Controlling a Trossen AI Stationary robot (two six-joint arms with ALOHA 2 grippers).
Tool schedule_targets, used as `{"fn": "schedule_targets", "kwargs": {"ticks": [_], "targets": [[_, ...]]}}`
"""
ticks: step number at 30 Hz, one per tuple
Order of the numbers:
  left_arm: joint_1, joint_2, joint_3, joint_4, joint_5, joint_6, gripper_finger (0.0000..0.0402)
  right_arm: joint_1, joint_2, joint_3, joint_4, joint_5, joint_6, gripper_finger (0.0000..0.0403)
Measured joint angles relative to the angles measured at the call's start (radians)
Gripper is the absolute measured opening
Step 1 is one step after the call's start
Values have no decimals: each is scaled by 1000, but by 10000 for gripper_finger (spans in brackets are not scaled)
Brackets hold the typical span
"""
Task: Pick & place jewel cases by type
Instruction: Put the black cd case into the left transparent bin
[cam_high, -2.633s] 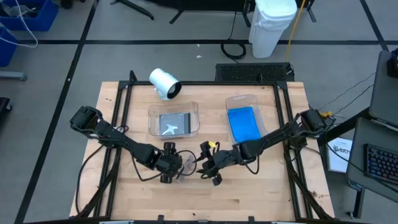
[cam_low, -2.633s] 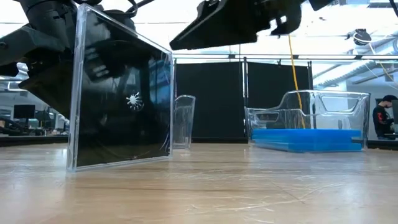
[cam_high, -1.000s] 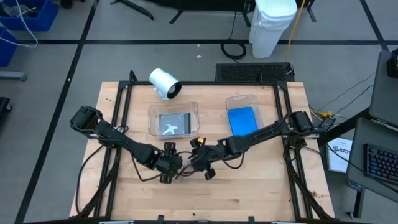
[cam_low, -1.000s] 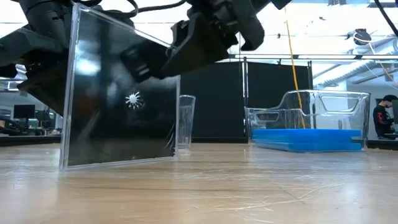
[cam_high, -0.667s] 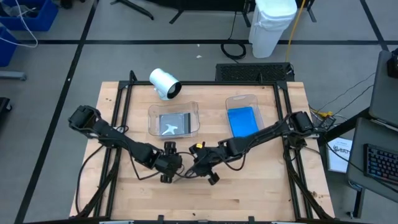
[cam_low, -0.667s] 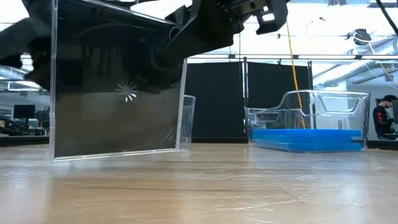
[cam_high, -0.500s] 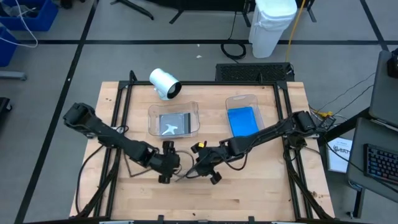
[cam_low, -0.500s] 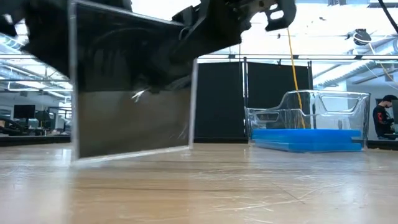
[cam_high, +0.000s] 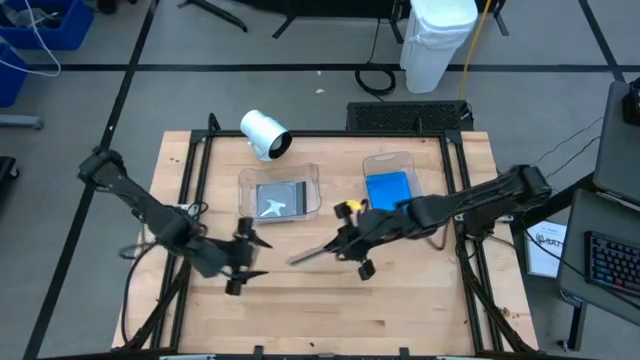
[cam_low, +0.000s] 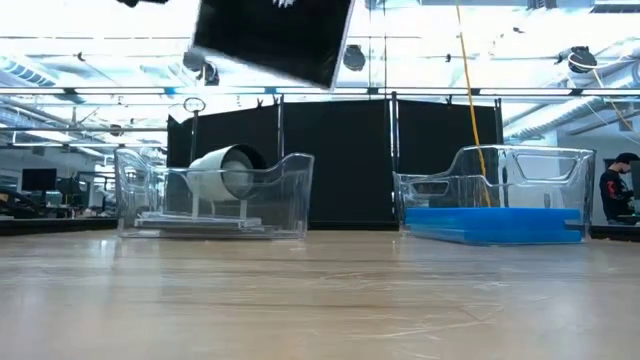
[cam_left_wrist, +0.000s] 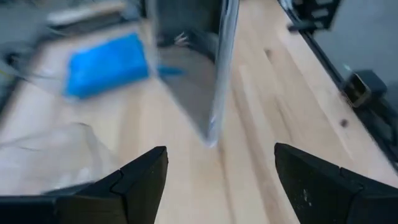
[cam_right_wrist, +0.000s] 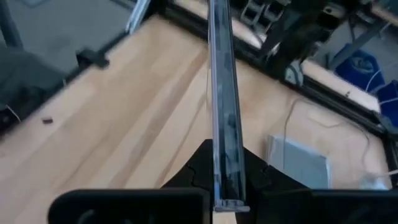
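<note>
A dark grey jewel case (cam_high: 311, 255) hangs above the middle of the table, on edge, with my right gripper (cam_high: 337, 249) shut on it. The low view shows this case (cam_low: 274, 36) high over the table. My left gripper (cam_high: 254, 258) stands open to its left, apart from it; in the left wrist view the case (cam_left_wrist: 221, 68) stands ahead of the open fingers. Another dark case (cam_high: 279, 200) lies flat in the left clear tray (cam_high: 247, 183). Blue cases (cam_high: 389, 197) lie flat in the right clear tray (cam_high: 404, 158). My right gripper pinches the case's two flat faces between its two fingers at the edge nearest the gripper (cam_right_wrist: 224, 163). The fingers come slanting down from the table's right. The case stands on edge, reaching out past the fingertips toward the left, lifted clear of the table.
A white cylinder (cam_high: 264, 133) lies at the table's far left, behind the left tray. A black frame (cam_high: 455, 190) runs around the tabletop. Bare wood (cam_high: 330, 310) lies between the grippers and the near edge.
My right gripper has taken the dark case, which stood on its lower edge on the table, and carried it up and toward the right and far side, now clear of the wood. My left gripper has drawn back toward the table's left edge, away from the case.
</note>
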Motion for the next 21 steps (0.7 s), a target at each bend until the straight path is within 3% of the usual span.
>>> {"fn": "schedule_targets", "kwargs": {"ticks": [3, 7, 11, 15, 21], "targets": [[-44, -87, -53, 28, -112, 16, 296, -16, -81, -80, 28, -2, 30, 16], [-97, -223, -215, 141, -213, 27, 296, -51, -208, -250, 127, -2, 81, 16], [-115, -368, -427, 342, -235, 20, 296, -102, -353, -463, 288, -14, 140, 16], [-116, -496, -592, 524, -235, 47, 296, -167, -501, -667, 506, -108, 210, 19], [-116, -657, -706, 575, -276, 85, 296, -243, -687, -871, 696, -210, 246, 16]]}}
